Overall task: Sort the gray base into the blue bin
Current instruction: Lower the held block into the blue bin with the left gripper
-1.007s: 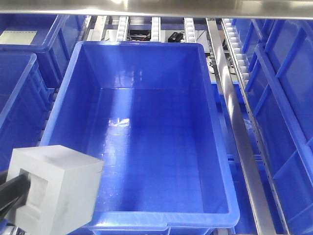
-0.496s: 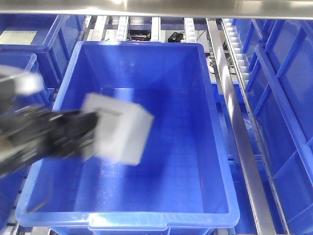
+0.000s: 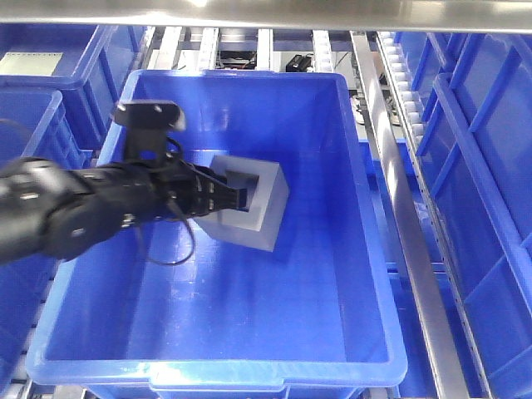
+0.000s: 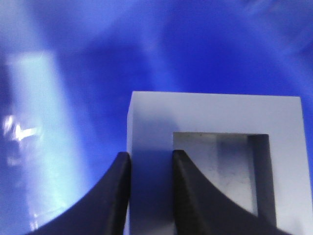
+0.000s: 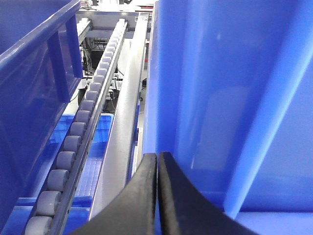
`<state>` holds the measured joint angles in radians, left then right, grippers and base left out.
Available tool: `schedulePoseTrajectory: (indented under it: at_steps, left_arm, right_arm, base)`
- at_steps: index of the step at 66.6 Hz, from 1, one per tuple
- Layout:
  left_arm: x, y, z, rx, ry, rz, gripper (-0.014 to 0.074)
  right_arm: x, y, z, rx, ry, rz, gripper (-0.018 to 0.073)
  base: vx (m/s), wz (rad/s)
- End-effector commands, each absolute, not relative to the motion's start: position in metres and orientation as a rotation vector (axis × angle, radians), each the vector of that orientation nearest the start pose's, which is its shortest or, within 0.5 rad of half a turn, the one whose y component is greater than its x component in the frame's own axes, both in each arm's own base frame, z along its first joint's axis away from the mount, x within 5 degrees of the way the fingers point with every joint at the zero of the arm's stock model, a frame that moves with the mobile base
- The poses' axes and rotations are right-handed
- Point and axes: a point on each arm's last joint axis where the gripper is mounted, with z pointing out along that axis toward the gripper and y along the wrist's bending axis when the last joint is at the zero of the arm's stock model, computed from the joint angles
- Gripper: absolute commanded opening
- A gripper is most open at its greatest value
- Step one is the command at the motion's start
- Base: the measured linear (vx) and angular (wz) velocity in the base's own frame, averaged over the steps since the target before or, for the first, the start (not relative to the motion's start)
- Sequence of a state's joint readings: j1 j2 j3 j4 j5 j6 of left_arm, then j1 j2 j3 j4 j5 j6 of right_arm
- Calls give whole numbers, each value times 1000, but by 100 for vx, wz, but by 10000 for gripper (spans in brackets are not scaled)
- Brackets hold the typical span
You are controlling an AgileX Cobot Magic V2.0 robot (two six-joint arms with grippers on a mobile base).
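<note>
The left hand [image 3: 235, 198] is pinching one wall of the gray base [image 3: 249, 204], holding it over the blue bin [image 3: 249, 366]'s middle; lowering closer before spreading looks wisest. The right hand [image 5: 157, 196] is resting pressed together.

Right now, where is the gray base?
Front view: the gray base is inside the blue bin, left of centre, gripped on one recess wall by the left gripper.

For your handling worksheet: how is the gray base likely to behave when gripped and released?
The gray base looks rigid: the left gripper pinches one recess wall without bending it. Flat faces suggest it won't roll. Held tilted inside the blue bin, it may tip when released.
</note>
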<state>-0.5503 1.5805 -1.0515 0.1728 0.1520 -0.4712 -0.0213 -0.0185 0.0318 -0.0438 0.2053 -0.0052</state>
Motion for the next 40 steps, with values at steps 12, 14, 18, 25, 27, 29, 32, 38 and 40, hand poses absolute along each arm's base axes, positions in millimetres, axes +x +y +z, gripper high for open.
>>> schedulePoseTrajectory:
  at_steps: [12,14,18,25,27,29,32,38,40]
  left_arm:
    - [326,-191,276,201,2105,-515,10]
    - [328,-191,273,198,2116,-506,13]
    - [330,-190,270,197,2133,-496,22]
    - [333,-188,264,193,2156,-480,49]
    - [334,-189,262,196,2161,-475,62]
    - [334,-189,260,201,2165,-470,76]
    - [335,-190,257,203,2170,-468,95]
    - [336,-190,253,204,2180,-464,155]
    - [336,-190,253,204,2182,-463,175]
  right_arm:
    - [56,-2,191,-24,1620,-76,-5]
    - [56,-2,191,-24,1622,-76,-5]
    - [56,-2,191,-24,1621,-76,-5]
    - [56,-2,191,-24,1621,-76,-5]
    - [56,-2,191,-24,1621,-76,-5]
    - [56,-2,191,-24,1621,-76,-5]
    - [56,-2,191,-24,1622,-76,-5]
    - [56,-2,191,-24,1622,-76,-5]
    - [56,-2,191,-24,1622,-76,-5]
  base:
    - [0,0]
    - [0,0]
    - [0,0]
    - [0,0]
    - [0,0]
    - [0,0]
    - [0,0]
    - [0,0]
    - [0,0]
